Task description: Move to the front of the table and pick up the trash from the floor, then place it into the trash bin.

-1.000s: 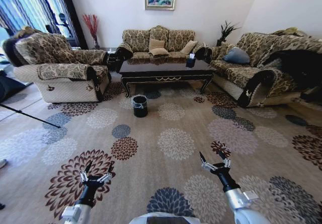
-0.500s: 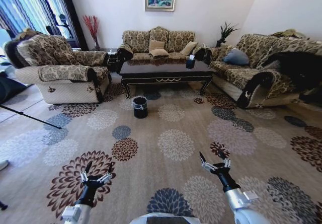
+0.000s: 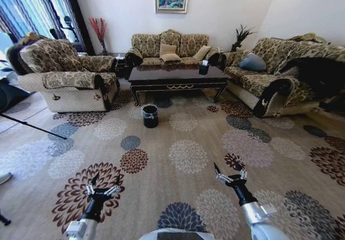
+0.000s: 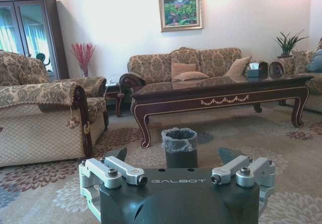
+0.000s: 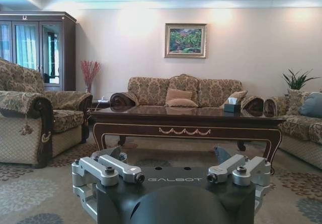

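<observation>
Above carpet (image 3: 188, 153): left gripper (image 3: 104, 183), right gripper (image 3: 228, 169) both spread wide, empty; trash bin (image 3: 150, 115) before table (image 3: 178, 75).

Head view: high, angled forward and down over the carpet (image 3: 183, 153), far from the desk (image 3: 178, 77). Left wrist view: low, level, facing the desk (image 4: 221, 95) and bin (image 4: 179, 146). Right wrist view: low, level, facing the desk (image 5: 186, 126). All 3 share desk and rear sofa (image 3: 170, 46).
</observation>
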You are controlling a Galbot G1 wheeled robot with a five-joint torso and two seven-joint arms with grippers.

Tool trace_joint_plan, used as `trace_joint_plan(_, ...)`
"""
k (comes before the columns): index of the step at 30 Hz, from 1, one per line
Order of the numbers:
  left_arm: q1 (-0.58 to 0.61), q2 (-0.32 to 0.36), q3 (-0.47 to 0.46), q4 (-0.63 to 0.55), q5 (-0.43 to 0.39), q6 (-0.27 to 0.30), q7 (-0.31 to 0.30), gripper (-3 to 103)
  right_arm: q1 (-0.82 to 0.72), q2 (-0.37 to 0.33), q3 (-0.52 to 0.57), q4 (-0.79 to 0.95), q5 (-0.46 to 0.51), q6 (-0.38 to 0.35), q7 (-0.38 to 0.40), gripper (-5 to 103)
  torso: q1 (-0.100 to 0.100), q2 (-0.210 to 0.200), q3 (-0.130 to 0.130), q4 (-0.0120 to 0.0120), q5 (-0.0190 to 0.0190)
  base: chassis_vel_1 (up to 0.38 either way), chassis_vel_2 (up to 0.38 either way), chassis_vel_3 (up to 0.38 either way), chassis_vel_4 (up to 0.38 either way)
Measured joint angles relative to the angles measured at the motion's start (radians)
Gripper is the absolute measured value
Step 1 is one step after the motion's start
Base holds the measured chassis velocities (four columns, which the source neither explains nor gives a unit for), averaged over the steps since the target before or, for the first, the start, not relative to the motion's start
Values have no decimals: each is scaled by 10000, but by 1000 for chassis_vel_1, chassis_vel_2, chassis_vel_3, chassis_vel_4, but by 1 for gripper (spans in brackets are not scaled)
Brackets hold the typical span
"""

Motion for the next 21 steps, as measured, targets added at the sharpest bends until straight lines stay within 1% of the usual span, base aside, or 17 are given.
trace_joint_plan(21, 0, 0, 0, 0, 0, 0, 1, 100, 0, 0, 0, 0, 0, 0, 0, 100, 386, 913, 526, 0, 0, 0, 0, 0, 0)
